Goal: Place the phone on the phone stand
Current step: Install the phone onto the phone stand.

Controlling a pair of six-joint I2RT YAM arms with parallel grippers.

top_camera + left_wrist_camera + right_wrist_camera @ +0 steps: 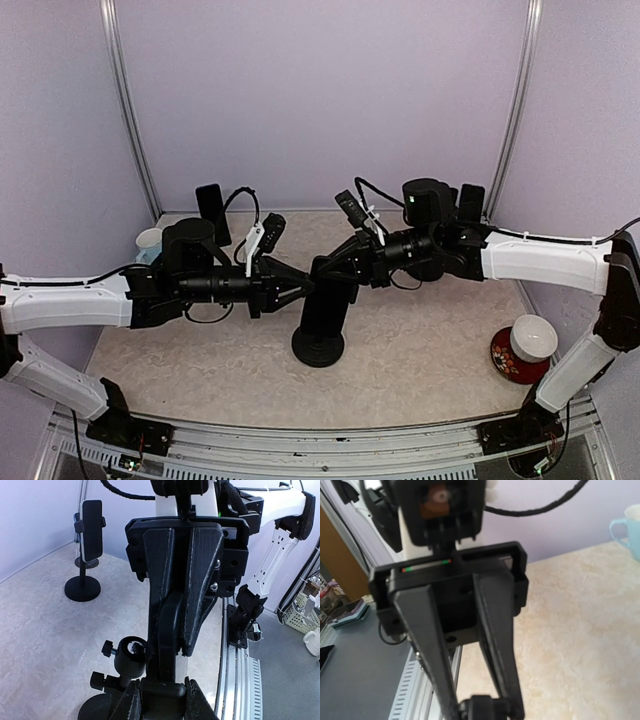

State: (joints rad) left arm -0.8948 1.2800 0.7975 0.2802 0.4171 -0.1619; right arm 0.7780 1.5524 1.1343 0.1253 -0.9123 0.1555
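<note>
While the phone [328, 300] was held upright over the phone stand [318, 348] mid-bench [430, 340], the left hand [303, 287] was clenched on its edge and the right hand [322, 268] was pinched shut at its top. Seating could not be confirmed; release was judged left.

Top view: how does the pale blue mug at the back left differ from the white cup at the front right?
The pale blue mug stands at the back, half hidden behind the left arm; the white cup stands nearer, in plain sight. The cup sits on a red saucer; none shows under the mug. The mug shows a handle in the right wrist view; the cup shows none. Both stand upright.
</note>
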